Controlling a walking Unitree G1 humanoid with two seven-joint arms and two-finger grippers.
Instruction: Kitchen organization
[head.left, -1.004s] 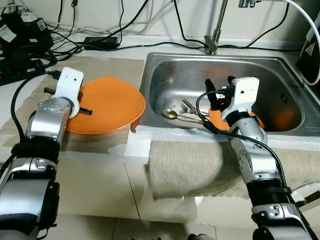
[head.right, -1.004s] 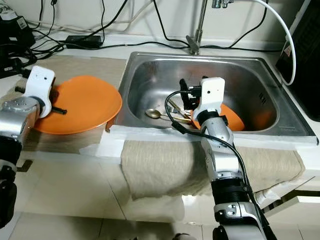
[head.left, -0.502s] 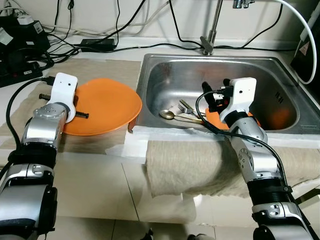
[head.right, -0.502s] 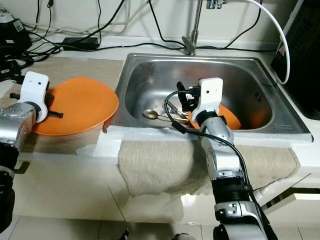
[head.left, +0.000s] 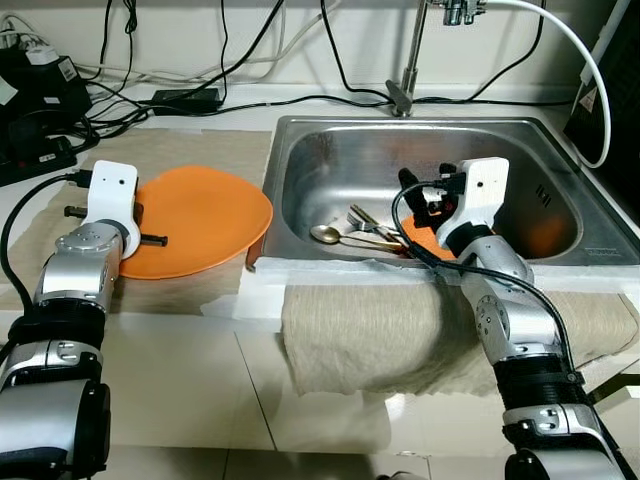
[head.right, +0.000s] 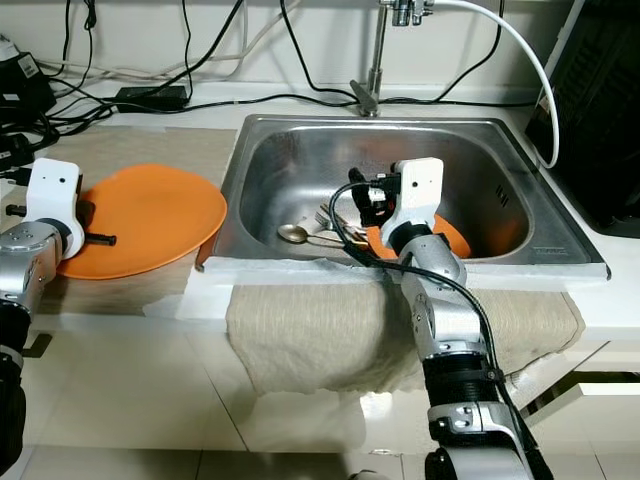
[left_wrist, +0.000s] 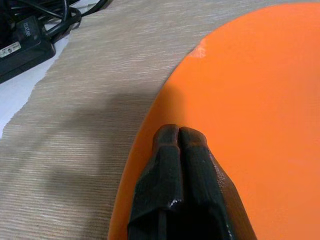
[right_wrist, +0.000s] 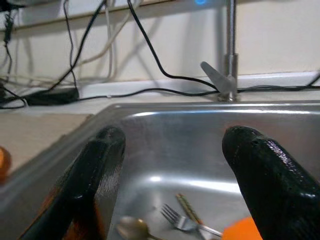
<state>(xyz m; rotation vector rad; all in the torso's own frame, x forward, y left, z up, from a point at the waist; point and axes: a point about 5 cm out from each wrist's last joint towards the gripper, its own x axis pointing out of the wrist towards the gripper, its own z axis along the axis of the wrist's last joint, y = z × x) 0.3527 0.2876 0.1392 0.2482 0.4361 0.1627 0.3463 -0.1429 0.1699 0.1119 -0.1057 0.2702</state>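
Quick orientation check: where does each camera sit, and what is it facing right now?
Head stereo pair: looks down at the counter; both silver arms, orange plate, sink.
Left wrist: along the left gripper, fingers shut over the plate.
Right wrist: along the open right gripper into the sink, toward the faucet.
Shared: fork and spoon with the head pair.

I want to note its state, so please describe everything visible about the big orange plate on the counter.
The orange plate is round, shallow and smooth, plastic-looking, plain in colour. It lies on a beige cloth mat on the counter, left of the sink, its rim reaching toward the sink's edge. The left hand, fingers shut, is over its near-left rim.
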